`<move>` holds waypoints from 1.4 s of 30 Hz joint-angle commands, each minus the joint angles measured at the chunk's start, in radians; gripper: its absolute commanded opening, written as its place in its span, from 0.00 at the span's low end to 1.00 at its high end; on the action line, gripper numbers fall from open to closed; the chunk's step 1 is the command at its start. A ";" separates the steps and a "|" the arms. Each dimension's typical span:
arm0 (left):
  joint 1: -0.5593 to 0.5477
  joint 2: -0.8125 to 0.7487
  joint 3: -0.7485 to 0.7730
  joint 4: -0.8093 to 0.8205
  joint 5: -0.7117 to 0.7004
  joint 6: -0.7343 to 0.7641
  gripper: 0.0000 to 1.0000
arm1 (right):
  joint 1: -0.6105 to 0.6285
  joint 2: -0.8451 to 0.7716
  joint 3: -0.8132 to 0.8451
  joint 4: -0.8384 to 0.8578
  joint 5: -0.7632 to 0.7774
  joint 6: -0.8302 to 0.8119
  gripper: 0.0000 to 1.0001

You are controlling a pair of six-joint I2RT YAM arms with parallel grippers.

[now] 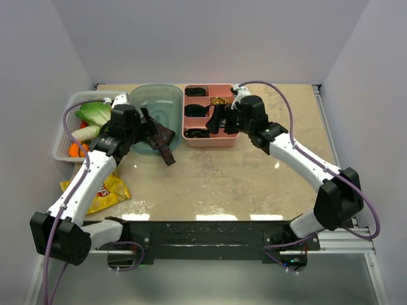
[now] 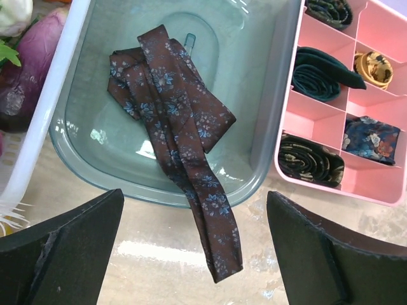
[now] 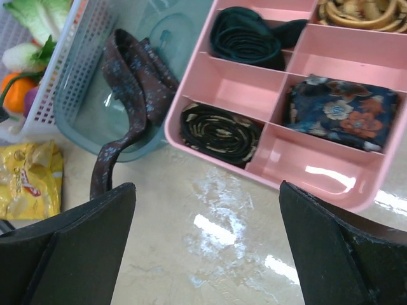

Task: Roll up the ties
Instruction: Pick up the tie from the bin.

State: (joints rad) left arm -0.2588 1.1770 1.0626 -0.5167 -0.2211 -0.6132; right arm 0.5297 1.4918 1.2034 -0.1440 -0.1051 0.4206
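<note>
Maroon floral fabric necktie [image 2: 172, 121], unrolled.
Lies bunched in teal plastic tub [image 2: 82, 162], tail on counter [image 2: 159, 267], awaiting pickup by gaping left fingers [image 2: 63, 254]; leaves right fingers [image 3: 70, 248] open, moving.

Tie [image 2: 175, 127] in tub [image 2: 251, 89], tail over near rim onto table [image 2: 159, 267]; divided tray [image 2: 375, 181] right, basket [image 1: 63, 136] left.
</note>
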 commanded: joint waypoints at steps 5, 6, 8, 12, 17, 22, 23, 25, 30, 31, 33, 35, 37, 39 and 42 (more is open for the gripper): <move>0.007 -0.042 -0.034 -0.002 0.188 -0.008 1.00 | 0.095 0.074 0.093 -0.034 -0.024 -0.043 0.99; 0.007 -0.078 -0.062 0.038 0.216 -0.022 1.00 | 0.108 0.081 0.096 -0.035 -0.030 -0.048 0.99; 0.010 -0.118 -0.155 0.076 0.328 -0.081 1.00 | 0.122 0.097 0.100 -0.040 -0.033 -0.068 0.99; 0.012 -0.223 -0.321 0.203 0.489 -0.193 1.00 | 0.148 0.111 0.102 -0.046 -0.034 -0.078 0.99; 0.012 -0.313 -0.593 0.397 0.586 -0.351 0.94 | 0.153 0.119 0.090 -0.032 -0.047 -0.075 0.99; 0.012 -0.333 -0.688 0.544 0.554 -0.410 0.87 | 0.156 0.111 0.087 -0.031 -0.042 -0.078 0.99; 0.012 -0.321 -0.688 0.561 0.551 -0.411 0.86 | 0.156 0.111 0.085 -0.031 -0.041 -0.083 0.99; 0.012 -0.278 -0.681 0.596 0.546 -0.408 0.86 | 0.156 0.110 0.085 -0.034 -0.039 -0.083 0.99; 0.012 -0.154 -0.636 0.678 0.555 -0.378 0.82 | 0.156 0.110 0.084 -0.040 -0.036 -0.089 0.99; 0.012 -0.133 -0.626 0.681 0.557 -0.363 0.82 | 0.154 0.110 0.082 -0.040 -0.035 -0.091 0.99; 0.012 -0.070 -0.599 0.708 0.574 -0.350 0.79 | 0.156 0.111 0.082 -0.045 -0.030 -0.094 0.99; 0.012 -0.036 -0.581 0.718 0.572 -0.342 0.76 | 0.154 0.111 0.084 -0.046 -0.027 -0.097 0.99; 0.012 -0.004 -0.573 0.753 0.575 -0.336 0.72 | 0.154 0.110 0.085 -0.051 -0.024 -0.100 0.99; 0.012 0.016 -0.567 0.774 0.566 -0.333 0.67 | 0.156 0.111 0.088 -0.055 -0.022 -0.103 0.99; 0.012 0.038 -0.561 0.796 0.557 -0.321 0.55 | 0.156 0.119 0.097 -0.065 -0.021 -0.108 0.99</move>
State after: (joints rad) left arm -0.2535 1.1973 0.4568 0.1833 0.3286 -0.9684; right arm 0.6815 1.6161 1.2583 -0.1974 -0.1238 0.3355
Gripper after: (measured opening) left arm 0.613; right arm 0.986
